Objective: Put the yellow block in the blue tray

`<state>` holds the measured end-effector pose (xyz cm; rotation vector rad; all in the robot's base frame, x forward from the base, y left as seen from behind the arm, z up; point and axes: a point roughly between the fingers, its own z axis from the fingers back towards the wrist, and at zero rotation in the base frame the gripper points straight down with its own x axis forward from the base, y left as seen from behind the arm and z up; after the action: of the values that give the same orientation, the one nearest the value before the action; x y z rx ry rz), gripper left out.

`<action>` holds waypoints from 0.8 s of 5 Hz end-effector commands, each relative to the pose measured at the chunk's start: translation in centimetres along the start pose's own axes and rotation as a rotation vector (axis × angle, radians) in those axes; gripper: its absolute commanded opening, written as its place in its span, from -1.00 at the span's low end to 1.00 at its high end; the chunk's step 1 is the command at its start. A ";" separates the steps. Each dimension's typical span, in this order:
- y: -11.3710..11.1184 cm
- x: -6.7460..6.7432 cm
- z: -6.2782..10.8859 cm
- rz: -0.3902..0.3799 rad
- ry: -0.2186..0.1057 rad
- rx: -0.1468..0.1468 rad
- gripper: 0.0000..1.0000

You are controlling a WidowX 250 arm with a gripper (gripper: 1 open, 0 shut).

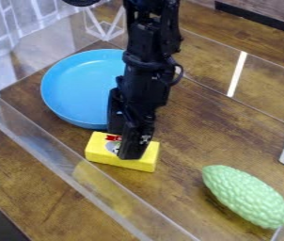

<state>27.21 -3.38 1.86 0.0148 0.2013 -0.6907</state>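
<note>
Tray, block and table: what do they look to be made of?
Tray: probably plastic, an even bright blue with a soft sheen and a moulded rim. Block: painted wood or plastic, I cannot tell which; flat matte yellow faces, and its top is partly hidden by the gripper. Table: dark wood or wood-look laminate, with visible grain and glossy reflections.

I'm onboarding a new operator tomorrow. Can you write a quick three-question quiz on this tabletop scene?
1. True or false: the yellow block already lies inside the blue tray.
2. What is the gripper directly over? A) bumpy green object B) yellow block C) blue tray
3. Fill in: the block rests on the wooden ____.

Key: 1 false; it sits beside the tray's rim. 2 B. 3 table.
</note>
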 end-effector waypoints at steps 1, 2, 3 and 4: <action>0.8 -0.1 -3.1 0.021 0.018 -0.020 1.00; 0.8 -0.2 -3.2 0.024 0.021 -0.025 1.00; 0.8 -0.3 -3.2 0.025 0.024 -0.029 1.00; 0.8 -0.3 -3.2 0.027 0.027 -0.034 1.00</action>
<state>27.23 -3.15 1.86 0.0037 0.1996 -0.6799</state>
